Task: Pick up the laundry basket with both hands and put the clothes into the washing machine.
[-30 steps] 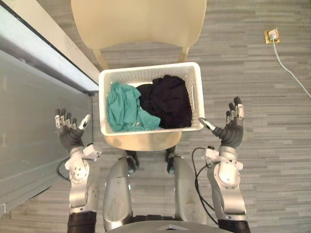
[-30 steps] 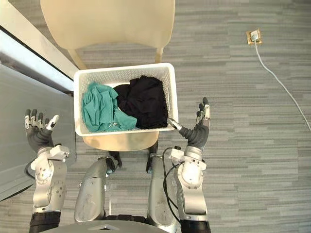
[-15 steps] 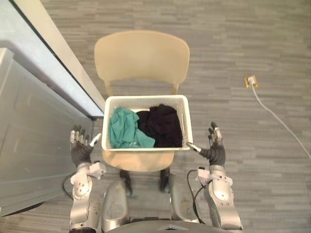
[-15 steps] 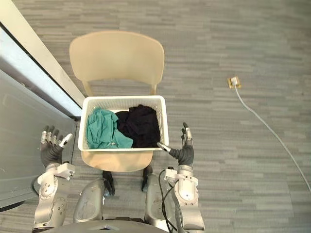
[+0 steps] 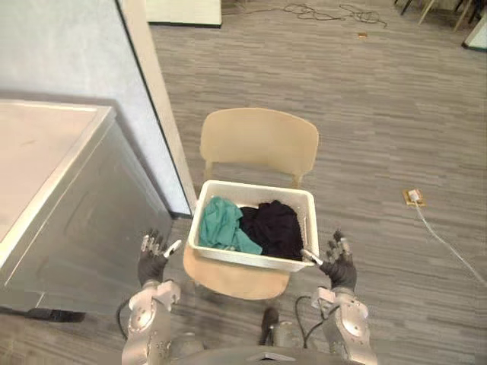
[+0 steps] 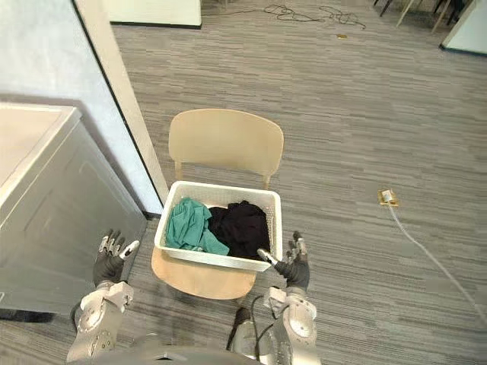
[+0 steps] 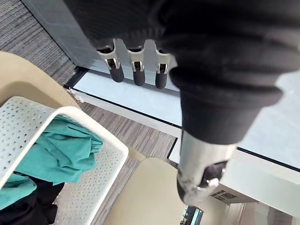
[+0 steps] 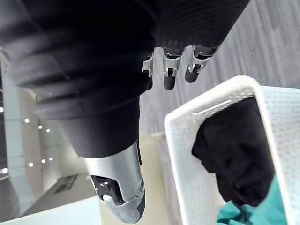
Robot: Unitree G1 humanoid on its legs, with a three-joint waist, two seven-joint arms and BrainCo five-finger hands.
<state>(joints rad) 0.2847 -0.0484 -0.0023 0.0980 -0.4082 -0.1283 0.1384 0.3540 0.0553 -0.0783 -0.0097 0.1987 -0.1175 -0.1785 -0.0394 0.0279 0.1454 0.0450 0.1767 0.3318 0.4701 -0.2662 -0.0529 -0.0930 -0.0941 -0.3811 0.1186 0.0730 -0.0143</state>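
Observation:
A white perforated laundry basket (image 5: 252, 258) stands on the seat of a beige chair (image 5: 259, 142). Inside it lie a teal garment (image 5: 222, 229) on the left and a black garment (image 5: 275, 227) on the right. My left hand (image 5: 153, 261) hovers open beside the basket's left side, palm turned toward it, a gap between them. My right hand (image 5: 337, 265) is open at the basket's right front corner, its thumb close to the rim; contact is unclear. The washing machine (image 5: 61, 205), a grey box with a pale top, stands to the left.
A pale wall edge or door frame (image 5: 161, 106) rises between the machine and the chair. A floor socket with a white cable (image 5: 417, 201) lies to the right on the grey plank floor. Dark cables (image 5: 319, 11) trail at the far end.
The camera has risen and pulled back, so the chair, basket and machine look smaller and further off. Both hands stay open at the basket's sides.

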